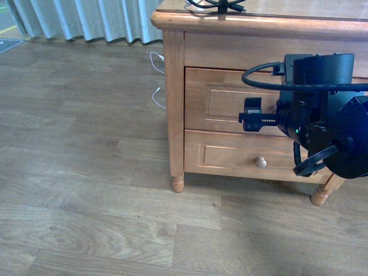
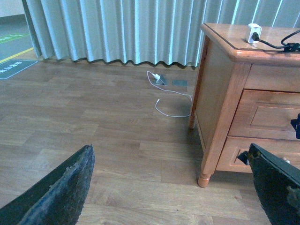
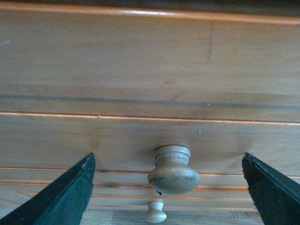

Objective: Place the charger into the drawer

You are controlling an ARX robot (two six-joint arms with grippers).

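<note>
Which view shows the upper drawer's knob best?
Right wrist view: the knob sits close, centred ahead of the open right gripper. Front view: the right arm hides it. Left wrist view: not visible.

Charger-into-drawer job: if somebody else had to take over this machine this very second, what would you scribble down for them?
Right gripper: open, jaws either side of the upper drawer's knob, not touching it.
Left gripper: open, empty, out over the floor beside the cabinet.
Charger: lying on the cabinet top.
Drawer: looks shut.
Done: nothing beyond lining up at the knob.
Left: close on the knob, pull the drawer open, fetch the charger, place it inside.
</note>
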